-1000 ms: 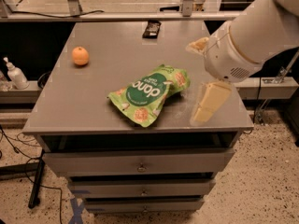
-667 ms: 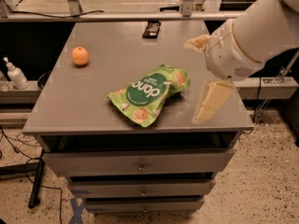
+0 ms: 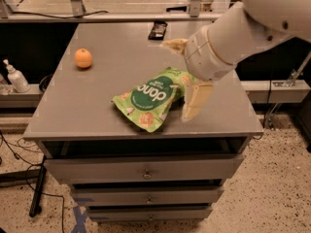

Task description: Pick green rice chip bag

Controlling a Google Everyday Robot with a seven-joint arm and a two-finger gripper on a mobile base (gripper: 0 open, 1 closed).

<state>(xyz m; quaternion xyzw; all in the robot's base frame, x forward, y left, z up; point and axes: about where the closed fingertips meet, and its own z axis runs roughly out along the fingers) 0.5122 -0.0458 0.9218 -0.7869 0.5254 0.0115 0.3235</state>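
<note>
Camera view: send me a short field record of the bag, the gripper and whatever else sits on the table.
green rice chip bag: lying flat, front centre of the table
gripper: at the bag's right end, jaws open, one toward the back, one toward the front edge
orange: back left, well apart from the bag
dark packet: flat at the back edge
task state: bag not yet grasped or lifted

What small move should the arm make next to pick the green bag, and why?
Probably ease the gripper down and further over the green rice chip bag: its fingers stand open at the bag's end, and the bag lies flat on the table, not yet gripped.
</note>
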